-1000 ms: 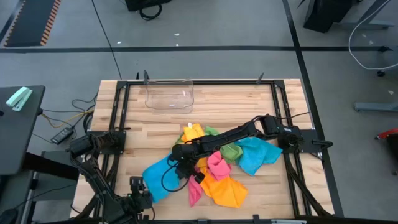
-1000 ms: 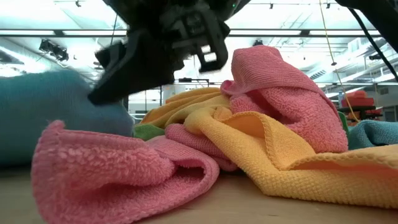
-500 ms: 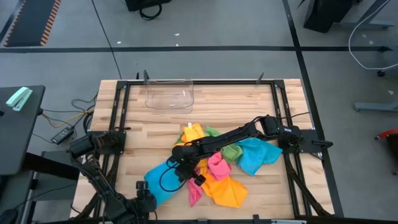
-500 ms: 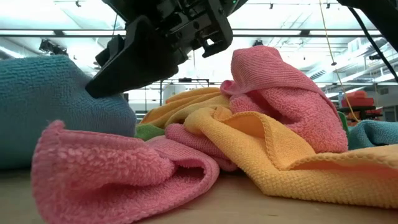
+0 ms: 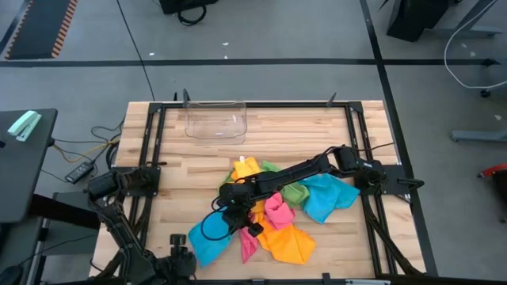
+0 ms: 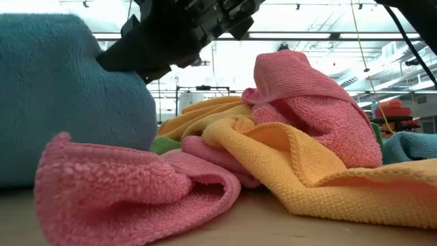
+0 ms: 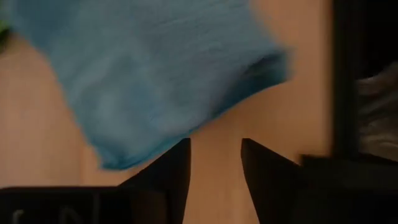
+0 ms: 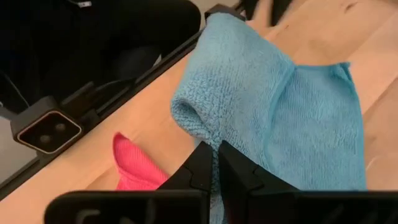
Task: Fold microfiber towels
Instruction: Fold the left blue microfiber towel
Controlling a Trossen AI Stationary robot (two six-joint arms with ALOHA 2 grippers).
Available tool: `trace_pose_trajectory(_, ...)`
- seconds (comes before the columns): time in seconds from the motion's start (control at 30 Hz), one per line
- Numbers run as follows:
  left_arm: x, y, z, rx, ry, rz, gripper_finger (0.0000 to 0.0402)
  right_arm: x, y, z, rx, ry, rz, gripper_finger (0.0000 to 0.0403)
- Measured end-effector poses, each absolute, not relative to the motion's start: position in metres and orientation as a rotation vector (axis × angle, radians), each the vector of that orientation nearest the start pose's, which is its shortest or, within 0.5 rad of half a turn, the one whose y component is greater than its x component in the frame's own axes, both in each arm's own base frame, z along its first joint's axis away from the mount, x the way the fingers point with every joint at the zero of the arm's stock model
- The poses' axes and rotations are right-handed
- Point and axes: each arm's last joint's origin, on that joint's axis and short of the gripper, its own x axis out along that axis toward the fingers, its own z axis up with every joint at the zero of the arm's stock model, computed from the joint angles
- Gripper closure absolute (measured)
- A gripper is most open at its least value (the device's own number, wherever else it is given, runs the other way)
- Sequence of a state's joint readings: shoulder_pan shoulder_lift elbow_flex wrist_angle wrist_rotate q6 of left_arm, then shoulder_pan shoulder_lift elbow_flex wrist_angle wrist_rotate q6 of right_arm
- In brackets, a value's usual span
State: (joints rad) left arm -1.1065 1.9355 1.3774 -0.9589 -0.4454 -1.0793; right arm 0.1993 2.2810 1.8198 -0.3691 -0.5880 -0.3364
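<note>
Right gripper [image 8: 216, 163] clamped tight on a raised fold of the blue microfiber towel [image 5: 207, 235], arm stretched across the pile toward the left front of the table [image 5: 174, 174]. Blue towel hangs and spreads from that pinch, bulging up in the low view [image 6: 61, 96]; remainder trails flat on the wood ahead of the fingers.

Left gripper [image 7: 214, 165] low at the near edge, fingers a narrow gap apart, nothing between them. Free corner of the blue towel sits just beyond the fingertips, apart from them. Probably mid-closing or lining up for that corner; hard to say from the blurred wrist view.

Rest of the pile just beside the right gripper: pink towel [image 5: 277, 210], orange-yellow towel [image 5: 287, 242], green towel [image 5: 295, 192], second blue towel [image 5: 326, 196] farther along the right arm. All crumpled and overlapping.

Handling: light, limp, no stiffness, so drapes from any single pinch and bunches. Terry nap looks grippy, not slippery; likely to drag on neighbouring cloths. Not fragile. Best hold at a hemmed corner or edge, single layer, two corners at once to spread flat. Risk: catching the pink towel along with the blue one.
</note>
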Motion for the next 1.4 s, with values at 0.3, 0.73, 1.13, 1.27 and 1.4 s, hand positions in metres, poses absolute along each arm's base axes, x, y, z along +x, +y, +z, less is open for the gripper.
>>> trace_pose_trajectory(0.3, 0.180, -0.312, 0.140, 0.110, 1.148, 0.163, 0.0288, 0.486, 0.115, 0.178, -0.119, 0.717, 0.868, 0.0377)
trace_pose_trajectory(0.73, 0.179, -0.323, 0.141, 0.161, 1.178, 0.079, 0.0314, 0.489, 0.091, 0.165, -0.045, 0.763, 0.695, 0.0377)
trace_pose_trajectory(1.13, 0.176, -0.304, 0.152, 0.248, 1.199, 0.291, 0.0354, 0.490, 0.089, 0.165, -0.048, 0.758, 0.695, 0.0377)
trace_pose_trajectory(1.27, 0.183, -0.301, 0.144, 0.203, 1.146, 0.296, 0.0363, 0.490, 0.090, 0.165, -0.044, 0.761, 0.696, 0.0377)
trace_pose_trajectory(1.4, 0.188, -0.302, 0.138, 0.150, 1.090, 0.277, 0.0367, 0.490, 0.091, 0.164, -0.057, 0.764, 0.673, 0.0377)
